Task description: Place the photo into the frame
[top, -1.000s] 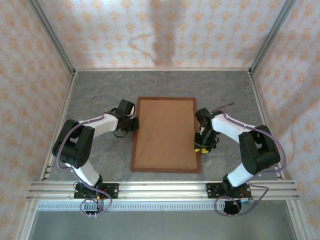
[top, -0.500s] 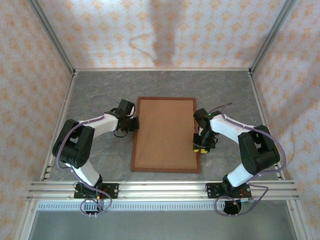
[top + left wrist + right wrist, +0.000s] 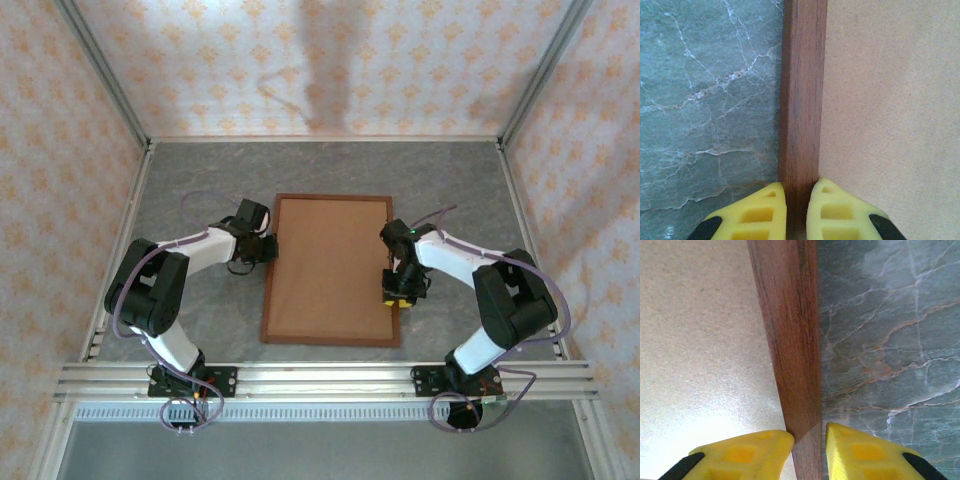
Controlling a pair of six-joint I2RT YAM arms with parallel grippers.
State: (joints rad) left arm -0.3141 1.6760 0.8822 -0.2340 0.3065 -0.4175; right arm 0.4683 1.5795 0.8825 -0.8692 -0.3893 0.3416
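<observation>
Gray marble-look table (image 3: 200, 170) inside a booth with orange-patterned wallpaper. From the top camera, the frame (image 3: 268, 290) lies flat mid-table, back side up, with a brown backing board (image 3: 330, 265) seated inside it. The left gripper (image 3: 270, 248) is at the frame's left rail and the right gripper (image 3: 396, 295) is at the right rail, a bit nearer the bases.

Left wrist cam: the yellow fingers (image 3: 752, 217) are closed narrow on the reddish wood rail, one on the marble side and one on the board side.

Right wrist cam: same deal, the fingers (image 3: 745, 452) pinch the rail between them.

Best guess is the photo's already under that board, so this looks like the finishing step. Next move probably calls for both arms staying down at the table, with the left gripper opening to let go of its rail.
</observation>
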